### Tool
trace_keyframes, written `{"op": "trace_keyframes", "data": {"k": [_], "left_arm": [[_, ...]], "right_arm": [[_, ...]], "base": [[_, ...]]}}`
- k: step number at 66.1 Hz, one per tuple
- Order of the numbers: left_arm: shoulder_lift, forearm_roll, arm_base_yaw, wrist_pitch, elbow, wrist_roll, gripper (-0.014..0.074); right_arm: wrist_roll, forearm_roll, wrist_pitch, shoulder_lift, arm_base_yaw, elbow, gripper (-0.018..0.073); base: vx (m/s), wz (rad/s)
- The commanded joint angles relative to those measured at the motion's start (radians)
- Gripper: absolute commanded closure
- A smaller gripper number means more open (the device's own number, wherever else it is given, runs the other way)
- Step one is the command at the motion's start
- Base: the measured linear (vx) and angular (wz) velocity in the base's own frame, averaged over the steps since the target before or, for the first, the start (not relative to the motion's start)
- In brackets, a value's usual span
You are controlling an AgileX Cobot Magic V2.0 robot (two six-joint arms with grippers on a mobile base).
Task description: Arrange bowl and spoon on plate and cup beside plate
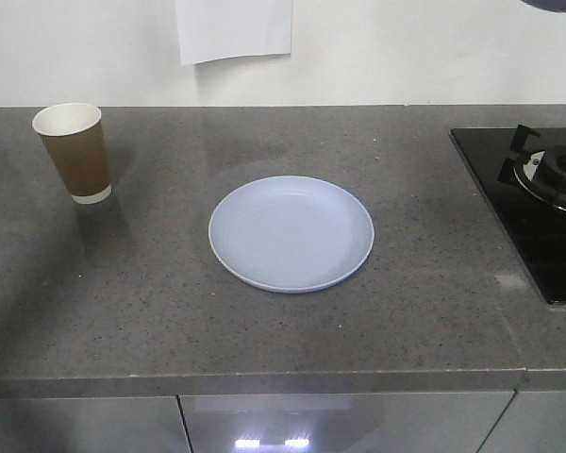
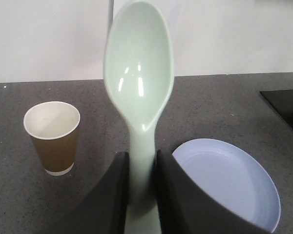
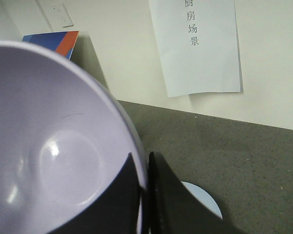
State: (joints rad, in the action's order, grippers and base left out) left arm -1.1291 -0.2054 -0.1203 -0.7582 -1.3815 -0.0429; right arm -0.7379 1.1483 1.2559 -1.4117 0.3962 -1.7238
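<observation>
In the left wrist view, the left gripper (image 2: 141, 157) is clamped on the flat handle of the spoon (image 2: 139, 63). A dark finger (image 2: 107, 200) presses each side of the handle, and the oval head stands clear beyond the tips with its hollow facing the camera. The spoon is pale mint green and glossy, with window glints in the scoop. This gripper is held above the countertop (image 1: 406, 321) and points towards the back wall. In the right wrist view, the right gripper (image 3: 142, 161) pinches the rim of the bowl (image 3: 49, 146), with one finger (image 3: 173, 209) outside the wall and the other inside. The bowl is smooth, plain lavender, and its open side fills the left of the view; the camera sits tilted over the counter. Beyond the fingers, the plate (image 1: 291, 233) lies flat near the middle of the grey speckled countertop, pale blue with a low rim. The cup (image 1: 74, 151) stands upright well to its left, brown with a white inside and base band. A black hob (image 1: 528, 217) occupies the right end, and a paper sheet (image 1: 234, 28) hangs on the white wall behind.
</observation>
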Motion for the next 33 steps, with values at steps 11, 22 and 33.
{"op": "trace_keyframes", "data": {"k": [11, 22, 33], "left_arm": [[0.017, -0.018, 0.000, 0.065, -0.027, 0.004, 0.0602], [0.017, -0.018, 0.000, 0.065, -0.027, 0.004, 0.0602], [0.017, -0.018, 0.000, 0.065, -0.027, 0.004, 0.0602]], "right_arm": [[-0.010, 0.069, 0.021, 0.028, 0.003, -0.026, 0.0565], [-0.010, 0.069, 0.021, 0.028, 0.003, -0.026, 0.0565], [-0.010, 0.069, 0.021, 0.028, 0.003, -0.026, 0.0565]], "base": [[0.03, -0.01], [0.04, -0.01], [0.04, -0.01]]}}
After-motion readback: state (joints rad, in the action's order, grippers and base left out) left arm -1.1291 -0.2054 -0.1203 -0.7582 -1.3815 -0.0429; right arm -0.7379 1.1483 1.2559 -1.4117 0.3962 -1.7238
